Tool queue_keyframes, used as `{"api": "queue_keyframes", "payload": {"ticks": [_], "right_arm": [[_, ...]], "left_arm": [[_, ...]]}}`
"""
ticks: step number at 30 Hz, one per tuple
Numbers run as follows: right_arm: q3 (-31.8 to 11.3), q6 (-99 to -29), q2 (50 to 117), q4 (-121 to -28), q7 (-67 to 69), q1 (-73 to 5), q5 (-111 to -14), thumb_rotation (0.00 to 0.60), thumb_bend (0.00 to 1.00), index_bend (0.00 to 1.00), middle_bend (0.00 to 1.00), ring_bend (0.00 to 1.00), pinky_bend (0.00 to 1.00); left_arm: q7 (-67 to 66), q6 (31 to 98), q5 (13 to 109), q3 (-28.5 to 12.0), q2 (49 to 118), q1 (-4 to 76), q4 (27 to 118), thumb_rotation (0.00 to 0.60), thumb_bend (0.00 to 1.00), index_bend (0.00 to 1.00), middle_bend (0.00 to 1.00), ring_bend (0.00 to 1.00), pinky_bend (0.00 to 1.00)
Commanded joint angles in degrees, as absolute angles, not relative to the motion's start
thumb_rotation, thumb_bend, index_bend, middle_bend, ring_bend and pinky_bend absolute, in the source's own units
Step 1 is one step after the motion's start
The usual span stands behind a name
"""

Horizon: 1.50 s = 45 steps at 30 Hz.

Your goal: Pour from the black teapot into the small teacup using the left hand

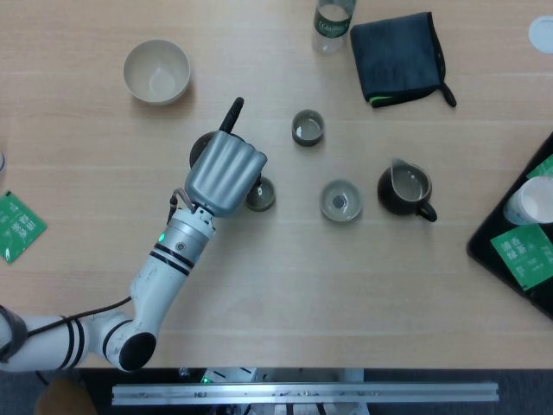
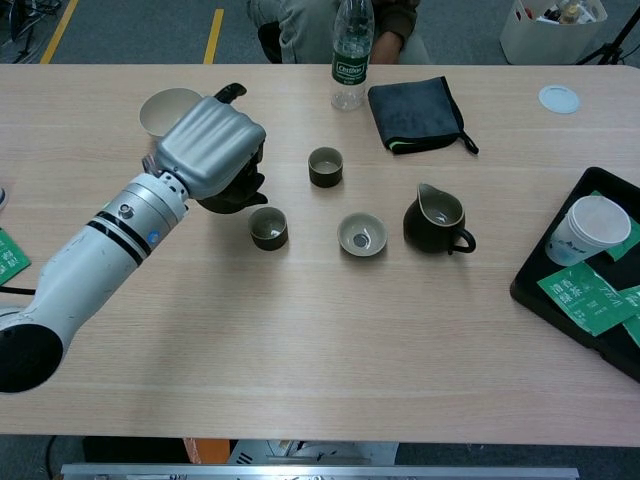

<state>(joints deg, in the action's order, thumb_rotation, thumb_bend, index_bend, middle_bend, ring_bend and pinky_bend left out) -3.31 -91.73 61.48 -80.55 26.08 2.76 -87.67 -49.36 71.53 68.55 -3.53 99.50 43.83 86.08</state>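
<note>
Left hand (image 2: 208,145) around black teapot (image 2: 232,190)

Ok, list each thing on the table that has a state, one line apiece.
left hand: grips the black teapot
black teapot: held, spout beside the small teacup
small teacup: upright, near the spout
second teacup: upright
shallow cup: upright
dark pitcher: upright, unheld
water bottle: standing
dark cloth: folded
cream bowl: upright, looks empty
</note>
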Motion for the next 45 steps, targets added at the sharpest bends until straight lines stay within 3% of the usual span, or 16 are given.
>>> {"api": "queue_keyframes", "payload": {"ticks": [1, 45], "right_arm": [[-3.33, -91.72, 61.47, -80.55, 26.11, 2.76, -87.65, 0.600, 0.00, 0.36, 0.39, 0.23, 0.23], [-3.46, -91.50, 61.85, -79.65, 26.79, 2.92, -87.32, 0.600, 0.00, 0.36, 0.39, 0.23, 0.23]], "left_arm": [[-49.42, 71.82, 69.15, -3.62, 99.89, 43.46, 85.67, 0.583, 0.41, 0.92, 1.00, 0.82, 0.11], [-53.49, 72.17, 76.21, -4.43, 103.51, 40.04, 82.42, 0.593, 0.41, 0.92, 1.00, 0.82, 0.11]]}}
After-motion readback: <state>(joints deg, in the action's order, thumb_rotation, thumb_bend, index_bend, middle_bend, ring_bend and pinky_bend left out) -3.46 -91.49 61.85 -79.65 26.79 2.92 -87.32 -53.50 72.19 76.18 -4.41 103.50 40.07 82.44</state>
